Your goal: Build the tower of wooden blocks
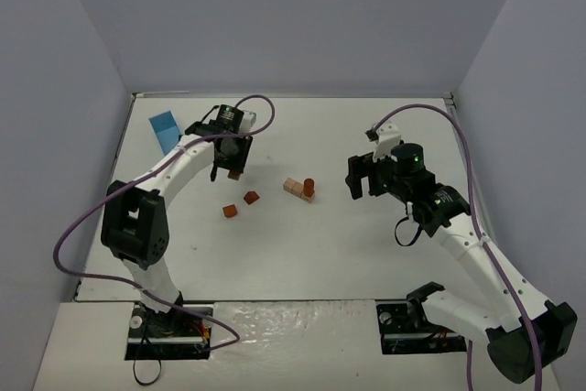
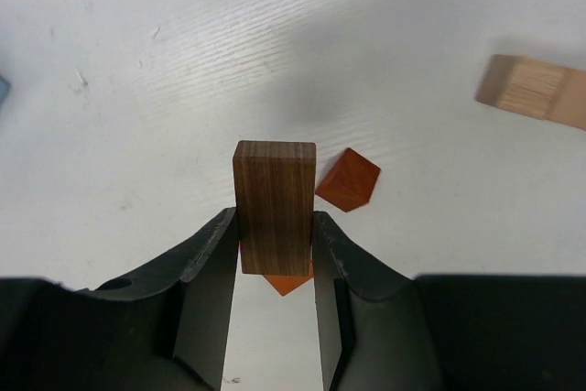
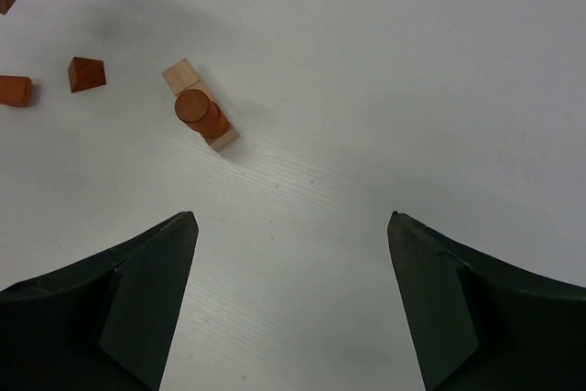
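Left hand (image 2: 275,224) clenched on dark block (image 2: 274,194), whose long axis runs out along the fingers. Two red blocks (image 1: 230,211) (image 1: 251,197) loose on bench (image 1: 302,254), just near of it. Tower start sits right of that hand, between the arms: tan block (image 1: 293,187) with cylinder (image 1: 309,188) on it. Right hand (image 3: 291,219) released, empty, about as close. Carry goes rightward.

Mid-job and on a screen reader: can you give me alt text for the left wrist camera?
The left hand grips a dark brown block upright, against a white table. A red block lies just right of it, another peeks out from behind its lower end, and a tan block sits at the right edge of the view.
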Controlling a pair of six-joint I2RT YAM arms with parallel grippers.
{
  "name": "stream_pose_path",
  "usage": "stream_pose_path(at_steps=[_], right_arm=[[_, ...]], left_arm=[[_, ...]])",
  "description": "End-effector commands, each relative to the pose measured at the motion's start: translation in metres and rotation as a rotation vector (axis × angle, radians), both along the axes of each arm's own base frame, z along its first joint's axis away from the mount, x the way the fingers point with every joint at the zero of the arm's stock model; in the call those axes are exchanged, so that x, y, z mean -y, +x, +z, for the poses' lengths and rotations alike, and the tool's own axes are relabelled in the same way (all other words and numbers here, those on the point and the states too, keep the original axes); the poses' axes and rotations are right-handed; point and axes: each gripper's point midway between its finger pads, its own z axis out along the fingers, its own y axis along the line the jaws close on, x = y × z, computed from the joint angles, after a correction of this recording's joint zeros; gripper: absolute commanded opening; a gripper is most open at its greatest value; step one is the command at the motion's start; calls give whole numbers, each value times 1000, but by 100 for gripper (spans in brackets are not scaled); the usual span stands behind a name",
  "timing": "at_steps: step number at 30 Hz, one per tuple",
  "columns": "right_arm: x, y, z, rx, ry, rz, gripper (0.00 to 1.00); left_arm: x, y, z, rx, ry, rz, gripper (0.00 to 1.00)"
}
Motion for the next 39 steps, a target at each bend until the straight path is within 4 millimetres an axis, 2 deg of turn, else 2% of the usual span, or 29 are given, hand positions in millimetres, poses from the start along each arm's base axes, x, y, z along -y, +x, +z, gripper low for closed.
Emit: stream_pose_path(at_steps=[1,5,9,14,17,18,20,22,24,28,32,39], right_arm=[[-25,6,35,57,85,113,77],[-33,5,39,54,103,151,71],[-48,-1,38,15,144,227,64],[-64,-5,42,-19,193,304,51],[-68,-6,46,-28,206,328,48],[-68,-6,46,-29,204,330,48],[-67,-6,45,-29,196,322,48],[-63,-6,44,-24,186,309,48],[-60,-7,40,-28,176,293,49],[-55,-9,37,-26,166,275,49],[-51,-11,33,-29,154,260,49],[-44,-18,22,-49,134,249,50]], left_arm=[[26,-13,62,164,-40,-306,7],[41,-29,89,230,-97,-446,2],[51,-47,108,283,-137,-584,2],[63,-72,116,360,-94,-773,2],[68,-88,118,395,-86,-879,2],[70,-95,115,399,-80,-917,2],[75,-111,96,370,-49,-984,0],[74,-120,84,359,-1,-1021,0],[78,-133,62,310,36,-1059,0],[96,-157,27,237,105,-1131,4],[115,-156,4,273,117,-1123,5],[141,-152,-34,281,104,-1151,22]])
